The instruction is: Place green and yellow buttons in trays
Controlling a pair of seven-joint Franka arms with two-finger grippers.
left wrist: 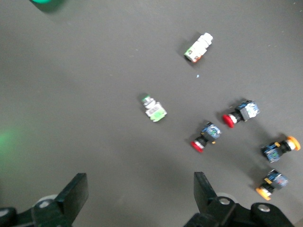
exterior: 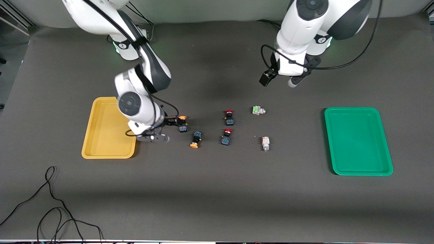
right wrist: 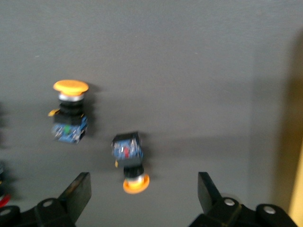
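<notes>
Two yellow-capped buttons lie near the yellow tray (exterior: pixel 101 149): one (exterior: pixel 183 124) farther from the camera, one (exterior: pixel 196 139) nearer. My right gripper (exterior: pixel 171 122) is open, still well above the farther one (right wrist: pixel 129 163), whose cap lies below my fingers (right wrist: pixel 75 191) untouched; the other (right wrist: pixel 70 113) lies beside it. Two silvery-green buttons (exterior: pixel 258 110) (exterior: pixel 265 143) lie toward the green tray (exterior: pixel 379 169). My left gripper (exterior: pixel 286 79) waits, open and empty, high over bare table; its view shows both green buttons (left wrist: pixel 154 109) (left wrist: pixel 199 47). Both trays are empty.
Two red-capped switches (exterior: pixel 229 117) (exterior: pixel 227 137) lie between the yellow and green buttons, also in the left wrist view (left wrist: pixel 204 137) (left wrist: pixel 241 112). The yellow tray's edge (right wrist: pixel 297 156) shows in the right wrist view. Loose black cables (exterior: pixel 51 203) lie near the table's front corner.
</notes>
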